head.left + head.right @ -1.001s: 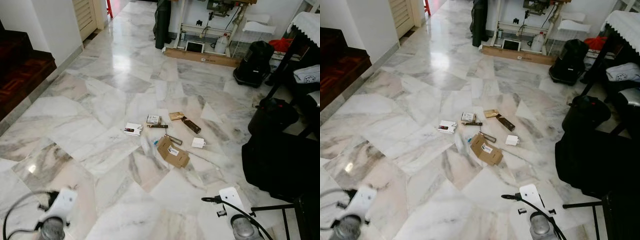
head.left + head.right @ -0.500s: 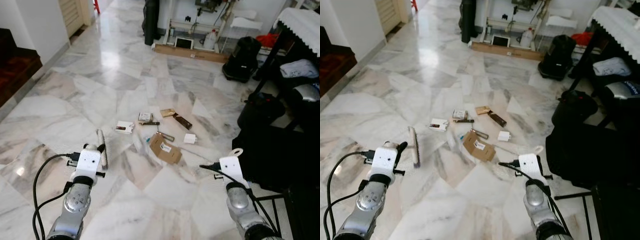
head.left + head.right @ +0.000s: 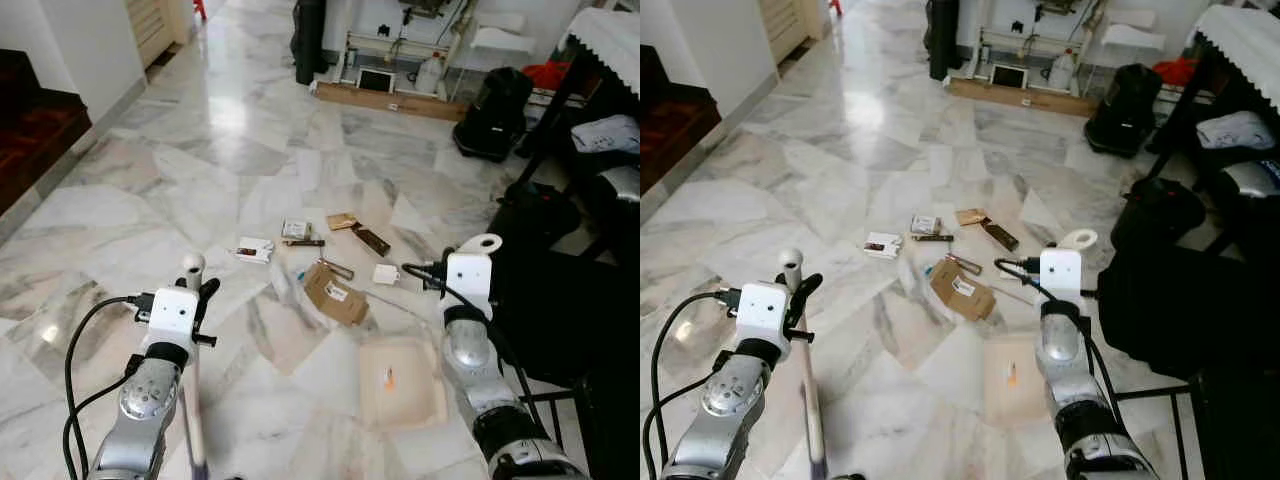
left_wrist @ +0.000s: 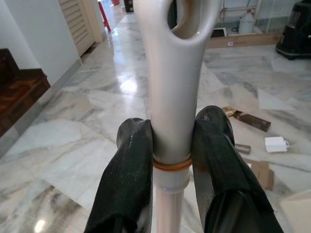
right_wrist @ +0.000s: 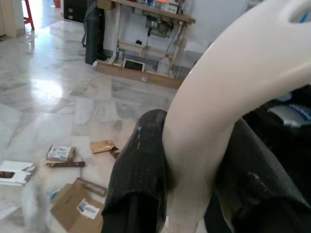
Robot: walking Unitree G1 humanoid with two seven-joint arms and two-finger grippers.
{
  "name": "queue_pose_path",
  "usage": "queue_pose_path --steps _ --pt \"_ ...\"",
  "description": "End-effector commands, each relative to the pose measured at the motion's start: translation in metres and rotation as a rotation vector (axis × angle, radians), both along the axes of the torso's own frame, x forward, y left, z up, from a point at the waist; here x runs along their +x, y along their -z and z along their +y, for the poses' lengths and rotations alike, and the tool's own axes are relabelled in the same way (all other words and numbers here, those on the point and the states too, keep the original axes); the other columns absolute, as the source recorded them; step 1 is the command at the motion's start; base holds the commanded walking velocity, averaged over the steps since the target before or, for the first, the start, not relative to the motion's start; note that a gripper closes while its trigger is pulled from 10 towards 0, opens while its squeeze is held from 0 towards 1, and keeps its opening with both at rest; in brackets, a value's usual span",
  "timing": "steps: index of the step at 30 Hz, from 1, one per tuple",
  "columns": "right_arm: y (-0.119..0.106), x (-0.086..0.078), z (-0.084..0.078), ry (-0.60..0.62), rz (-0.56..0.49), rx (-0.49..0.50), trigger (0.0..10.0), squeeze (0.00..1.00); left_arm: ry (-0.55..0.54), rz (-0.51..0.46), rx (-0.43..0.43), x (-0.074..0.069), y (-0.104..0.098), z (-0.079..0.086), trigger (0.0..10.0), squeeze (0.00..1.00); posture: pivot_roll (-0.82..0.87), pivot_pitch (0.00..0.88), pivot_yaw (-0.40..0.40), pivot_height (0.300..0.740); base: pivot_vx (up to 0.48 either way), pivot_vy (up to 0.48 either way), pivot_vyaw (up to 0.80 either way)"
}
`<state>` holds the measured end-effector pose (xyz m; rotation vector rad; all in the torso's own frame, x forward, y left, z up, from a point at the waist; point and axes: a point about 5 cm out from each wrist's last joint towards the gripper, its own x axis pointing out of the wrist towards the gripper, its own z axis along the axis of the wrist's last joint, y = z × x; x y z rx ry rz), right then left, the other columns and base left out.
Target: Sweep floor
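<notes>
Both arms have risen since a second ago: the left gripper (image 3: 196, 290) now clamps the broom handle (image 4: 170, 97), the right gripper (image 5: 194, 160) clamps the dustpan (image 3: 402, 382) handle, so sweeping can start on the litter (image 3: 338, 297) just beyond.

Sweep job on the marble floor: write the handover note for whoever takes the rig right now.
Left gripper: shut on the pale plastic broom handle, held upright, shaft running down to the floor.
Right gripper: shut on the cream curved dustpan handle; the cream dustpan tray hangs low over the tiles beside the litter.
Litter: brown flattened cardboard box, small white box, white card packet and other small packets scattered mid-floor ahead.
Done: both tools in hand.
Left: all litter unswept; pan looks nearly empty.
</notes>
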<state>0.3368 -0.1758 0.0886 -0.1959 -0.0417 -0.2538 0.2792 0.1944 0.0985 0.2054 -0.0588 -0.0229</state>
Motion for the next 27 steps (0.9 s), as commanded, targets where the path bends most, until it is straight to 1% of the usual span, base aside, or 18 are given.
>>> queue_pose_path --steps 1,2,4,5,7,9,11,15,18,27 --pt "0.01 -0.007 -0.008 0.046 0.036 0.064 10.0 0.0 0.014 -0.079 -0.025 -0.001 -0.013 -0.003 10.0 0.0 0.07 0.067 -0.085 0.74 0.0 0.0 0.0" --pt "0.013 -0.009 -0.008 0.05 0.039 0.087 10.0 0.0 0.011 -0.092 -0.032 -0.002 -0.013 -0.005 10.0 0.0 0.07 0.067 -0.084 0.74 0.0 0.0 0.0" --pt "0.014 -0.01 -0.009 0.05 0.039 0.091 10.0 0.0 0.009 -0.096 -0.035 -0.003 -0.013 -0.005 10.0 0.0 0.07 0.067 -0.084 0.74 0.0 0.0 0.0" --pt "0.017 -0.013 -0.007 0.037 0.043 0.092 10.0 0.0 -0.001 -0.12 -0.049 -0.004 -0.015 -0.005 10.0 0.0 0.07 0.062 -0.084 0.74 0.0 0.0 0.0" --pt "0.021 -0.015 -0.006 0.029 0.052 0.094 10.0 0.0 0.001 -0.134 -0.052 -0.005 -0.017 -0.006 10.0 0.0 0.08 0.06 -0.086 0.74 0.0 0.0 0.0" --pt "0.025 -0.017 -0.006 0.033 0.069 0.11 10.0 0.0 0.007 -0.134 -0.05 -0.004 -0.018 -0.007 10.0 0.0 0.08 0.057 -0.087 0.74 0.0 0.0 0.0" --pt "0.03 -0.018 -0.005 0.049 0.095 0.147 10.0 0.0 0.022 -0.147 -0.049 0.0 -0.02 -0.011 10.0 0.0 0.09 0.056 -0.089 0.74 0.0 0.0 0.0" --pt "0.028 -0.016 0.0 0.021 0.091 0.148 10.0 0.0 0.059 -0.156 -0.061 0.002 -0.021 -0.017 10.0 0.0 0.08 0.051 -0.091 0.74 0.0 0.0 0.0" --pt "0.029 -0.017 0.0 0.003 0.09 0.157 10.0 0.0 0.08 -0.151 -0.076 0.002 -0.02 -0.02 10.0 0.0 0.09 0.048 -0.094 0.74 0.0 0.0 0.0" --pt "0.029 -0.017 0.007 -0.034 0.091 0.169 10.0 0.0 0.069 -0.152 -0.08 0.008 -0.021 -0.017 10.0 0.0 0.09 0.053 -0.095 0.74 0.0 0.0 0.0"
